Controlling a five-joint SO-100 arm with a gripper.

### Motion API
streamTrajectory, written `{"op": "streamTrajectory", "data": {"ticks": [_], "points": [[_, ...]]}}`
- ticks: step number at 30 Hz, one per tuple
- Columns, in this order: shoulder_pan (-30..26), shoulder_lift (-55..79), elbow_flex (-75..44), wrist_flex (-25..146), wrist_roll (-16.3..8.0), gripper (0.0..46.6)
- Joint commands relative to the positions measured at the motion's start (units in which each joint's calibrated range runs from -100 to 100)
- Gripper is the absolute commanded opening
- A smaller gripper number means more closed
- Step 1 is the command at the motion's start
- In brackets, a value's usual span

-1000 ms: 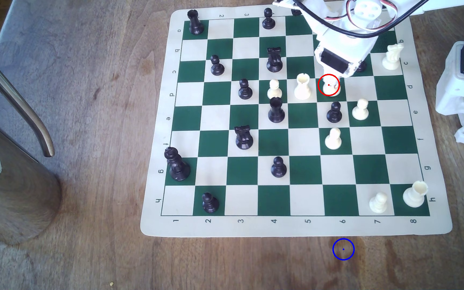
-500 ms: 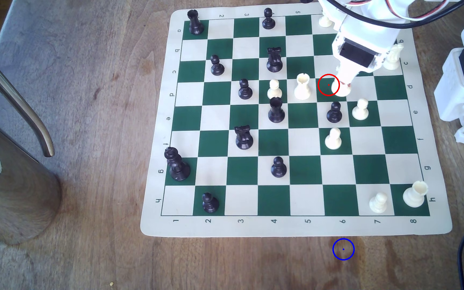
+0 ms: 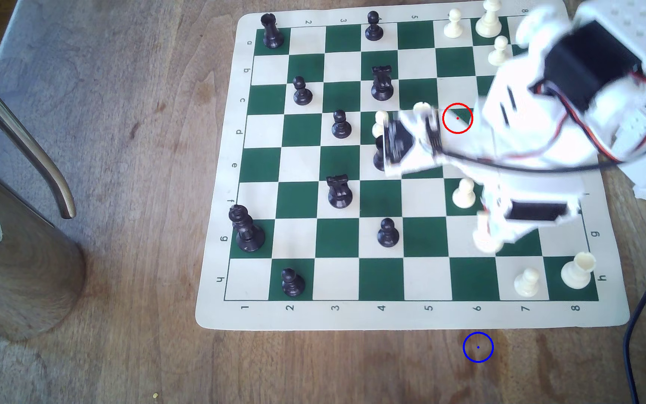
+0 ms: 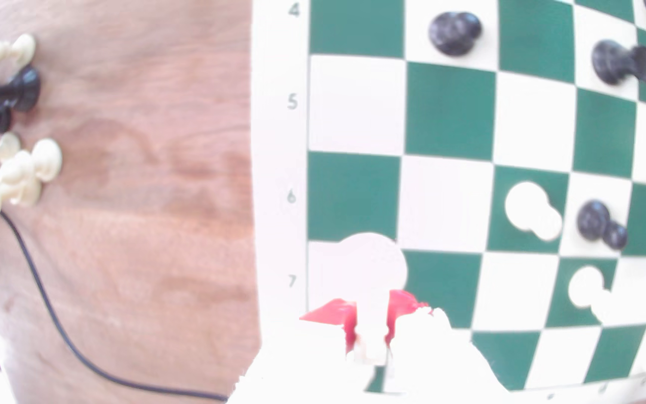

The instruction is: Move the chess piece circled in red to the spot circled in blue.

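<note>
Fingers (image 4: pixel 370 330), red-padded, pinch the chess piece (image 4: pixel 372 268) between them, clear above the board (image 3: pixel 426 314). Carry it level to the spot (image 3: pixel 478 347) on the bench (image 3: pixel 139 194) ahead, then lower gently.

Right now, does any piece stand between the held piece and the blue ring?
Nothing visible does. The gripper holds the piece above the board, and the way to the blue ring is free; the nearest cream pawn stands aside, to the exterior view's right.
</note>
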Motion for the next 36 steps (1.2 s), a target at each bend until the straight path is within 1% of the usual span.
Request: {"op": "streamTrajectory", "data": {"ticks": [1, 3, 7, 12, 16, 21, 28, 36], "points": [[-4.0, 2.5, -6.3, -3.2, -0.4, 0.2], [-4.9, 5.7, -7.9, -5.7, -0.7, 0.3], [-5.1, 9.8, -10.1, -8.9, -0.7, 0.3], [-6.4, 16.7, -17.8, -7.0, -0.8, 0.3], [-9.1, 20.0, -17.9, -8.7, -1.6, 0.3], [-11.7, 22.3, -18.3, -10.5, -1.9, 0.3], [-10.6, 25.2, -18.2, -13.5, -1.8, 0.3], [-9.6, 26.6, -15.4, -14.2, -0.9, 0.3]]}}
